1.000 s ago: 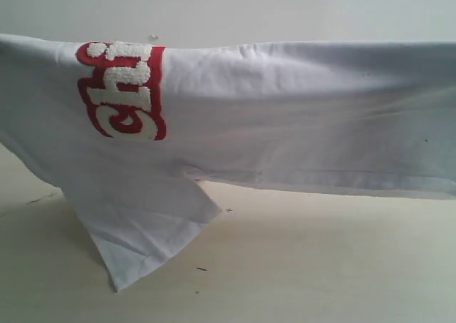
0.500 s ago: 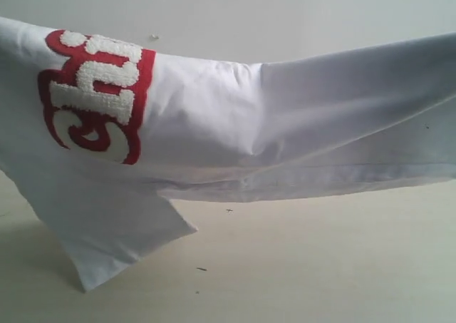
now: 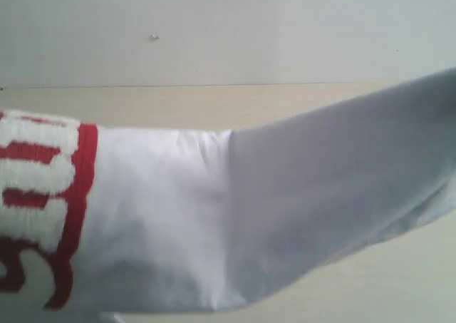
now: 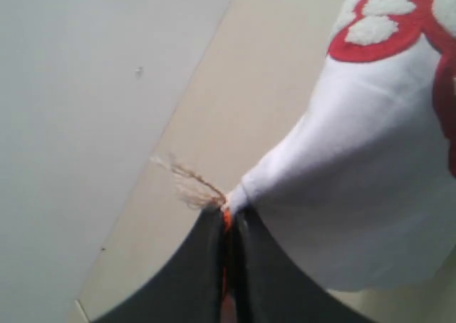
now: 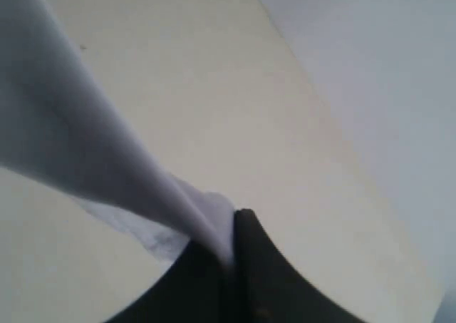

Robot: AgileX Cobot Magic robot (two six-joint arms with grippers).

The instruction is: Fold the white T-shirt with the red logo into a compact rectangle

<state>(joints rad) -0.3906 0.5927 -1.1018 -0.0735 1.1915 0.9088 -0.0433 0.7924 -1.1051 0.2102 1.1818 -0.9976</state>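
Note:
The white T-shirt (image 3: 178, 223) hangs in the air close to the exterior camera and fills the lower half of that view. Its red logo (image 3: 43, 209) shows at the left edge, only partly in frame. My left gripper (image 4: 228, 216) is shut on a bunched bit of the white T-shirt (image 4: 370, 173), with an orange strip and a frayed thread at the pinch; the red logo (image 4: 399, 31) shows beyond it. My right gripper (image 5: 231, 230) is shut on another edge of the white T-shirt (image 5: 85, 145), which stretches away from it. Neither gripper shows in the exterior view.
A beige table (image 3: 214, 105) lies under the shirt, meeting a pale wall (image 3: 249, 23) at the back. The table surface (image 5: 235, 102) is bare beneath the right gripper. A small speck marks the wall (image 3: 154, 37).
The shirt has dropped lower and come nearer the exterior camera, the logo sliding left and partly out of frame. The hanging sleeve has left the view and the table's back edge now shows above the cloth.

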